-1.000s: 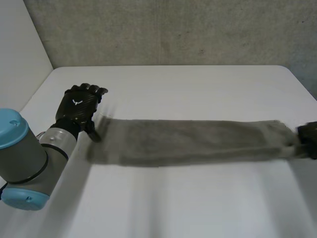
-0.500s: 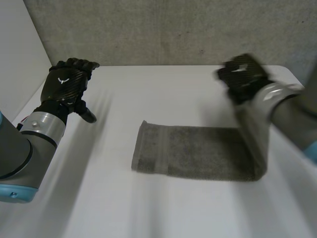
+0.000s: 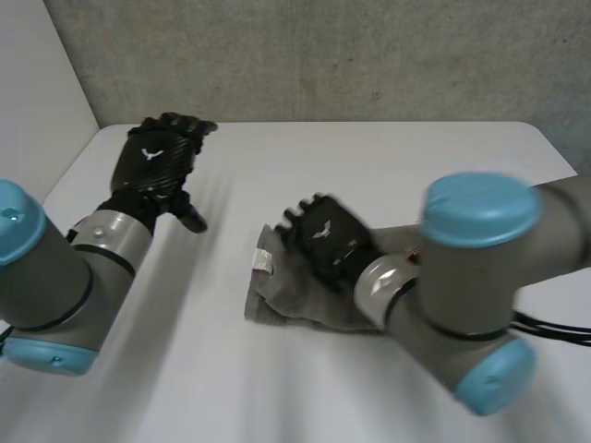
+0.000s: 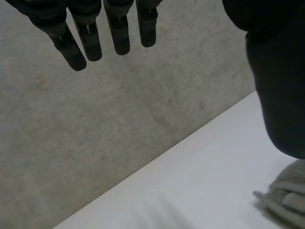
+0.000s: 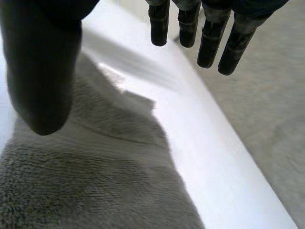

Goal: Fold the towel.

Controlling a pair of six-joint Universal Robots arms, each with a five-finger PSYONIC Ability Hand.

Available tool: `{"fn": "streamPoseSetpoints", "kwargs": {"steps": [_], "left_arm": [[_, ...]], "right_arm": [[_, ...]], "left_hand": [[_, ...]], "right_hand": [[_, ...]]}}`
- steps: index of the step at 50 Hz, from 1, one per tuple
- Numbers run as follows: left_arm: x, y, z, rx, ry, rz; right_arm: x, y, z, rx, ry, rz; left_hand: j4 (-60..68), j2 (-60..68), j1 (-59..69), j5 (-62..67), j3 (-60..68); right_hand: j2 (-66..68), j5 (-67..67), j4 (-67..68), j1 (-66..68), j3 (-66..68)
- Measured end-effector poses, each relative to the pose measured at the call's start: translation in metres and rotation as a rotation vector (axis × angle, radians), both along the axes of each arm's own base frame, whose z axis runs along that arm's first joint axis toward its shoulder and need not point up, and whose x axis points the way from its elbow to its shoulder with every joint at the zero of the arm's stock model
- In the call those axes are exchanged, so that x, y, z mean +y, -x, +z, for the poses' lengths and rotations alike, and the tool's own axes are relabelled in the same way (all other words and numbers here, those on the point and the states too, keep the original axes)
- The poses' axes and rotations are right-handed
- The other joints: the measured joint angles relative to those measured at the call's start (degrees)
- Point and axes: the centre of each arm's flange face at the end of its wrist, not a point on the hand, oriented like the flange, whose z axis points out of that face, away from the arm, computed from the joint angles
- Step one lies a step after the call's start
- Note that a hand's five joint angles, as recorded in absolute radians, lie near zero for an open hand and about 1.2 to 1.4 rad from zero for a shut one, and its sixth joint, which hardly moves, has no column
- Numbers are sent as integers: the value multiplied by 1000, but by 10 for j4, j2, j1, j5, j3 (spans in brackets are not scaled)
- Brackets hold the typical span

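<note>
Grey towel (image 3: 277, 297) lies folded over, rumpled and uneven

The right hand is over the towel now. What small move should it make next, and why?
Probably lower the right hand flat onto the towel and smooth it. Its fingers are straight and hold nothing, and the folded towel under its palm looks rumpled. The left hand is open and apart from the towel, so it seems not needed.

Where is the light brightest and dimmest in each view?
Head view: table evenly bright, wall dimmer. Right wrist view: bright table strip beside the dark-shaded towel. Left wrist view: table bright, wall dull.
</note>
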Motion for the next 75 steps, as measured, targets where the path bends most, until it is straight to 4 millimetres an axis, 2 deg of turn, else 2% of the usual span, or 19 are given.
{"fn": "streamPoseSetpoints", "kwargs": {"steps": [5, 7, 9, 14, 19, 23, 31, 36, 38, 39, 43, 50, 53, 58, 62, 65, 66, 71, 75], "left_arm": [[8, 20, -4, -2, -3, -56], [11, 29, -7, -5, -8, -82], [14, 35, -10, -7, -13, -99], [20, 55, -27, -24, -43, -147], [22, 70, -49, -48, -82, -162], [21, 78, -71, -76, -121, -160], [21, 82, -98, -117, -181, -153], [25, 81, -102, -127, -196, -156], [28, 80, -102, -130, -202, -157], [30, 79, -102, -132, -204, -157], [36, 78, -99, -134, -207, -157], [50, 74, -83, -127, -191, -141], [55, 70, -73, -119, -178, -123], [57, 63, -60, -105, -161, -85], [52, 55, -49, -88, -140, -28], [46, 48, -42, -75, -127, 14], [39, 41, -36, -63, -118, 49], [19, 19, -21, -32, -90, 138], [13, 11, -16, -22, -80, 161]], "right_arm": [[-14, 37, 20, -92, -52, -100], [-20, 57, 20, -107, -78, -155], [-22, 67, 18, -109, -92, -185], [-32, 105, -1, -84, -165, -309], [-34, 130, -22, -41, -226, -393], [-35, 142, -35, -14, -251, -432], [-34, 147, -51, 11, -278, -446], [-36, 145, -59, 21, -294, -444], [-38, 144, -59, 21, -290, -444], [-40, 144, -58, 20, -286, -445], [-45, 143, -54, 12, -265, -447], [-64, 139, -33, 1, -164, -450], [-69, 129, -21, 27, -84, -422], [-57, 92, -1, 89, 72, -290], [-28, 46, 6, 137, 194, -104], [-6, 19, 1, 159, 236, 12], [10, 1, -9, 175, 242, 97], [48, -30, -47, 237, 194, 284], [56, -35, -63, 263, 153, 322]], "left_hand": [[0, 0, 0, 0, 0], [0, 0, 0, 0, 0], [0, 0, 0, 0, 0], [0, 0, 0, 0, 0], [0, 0, 0, 0, 0], [0, 0, 0, 0, 0], [0, 0, 0, 0, 0], [0, 0, 0, 1, 0], [0, 0, 0, 1, 0], [0, 0, 0, 1, 0], [0, 0, 0, 1, 0], [0, 0, 0, 1, 0], [0, 0, 0, 1, 0], [0, 0, 0, 1, 0], [0, 0, 0, 0, 0], [0, 0, 0, 0, 0], [0, 0, 0, 0, 0], [0, 0, 0, 0, 0], [0, 0, 0, 0, 0]], "right_hand": [[0, -1, 0, 0, 0], [0, -1, 0, 0, 0], [0, -1, 0, 0, 0], [0, 2, 0, 0, 0], [16, 54, 13, 31, 14], [99, 143, 102, 113, 103], [166, 207, 166, 180, 168], [377, 409, 375, 391, 378], [523, 569, 539, 548, 540], [549, 614, 588, 582, 589], [555, 640, 623, 598, 622], [555, 645, 623, 601, 622], [555, 647, 623, 604, 622], [555, 651, 623, 604, 622], [555, 652, 623, 604, 622], [555, 652, 623, 604, 622], [555, 652, 623, 604, 622], [551, 616, 581, 588, 584], [255, 296, 268, 266, 277]]}}
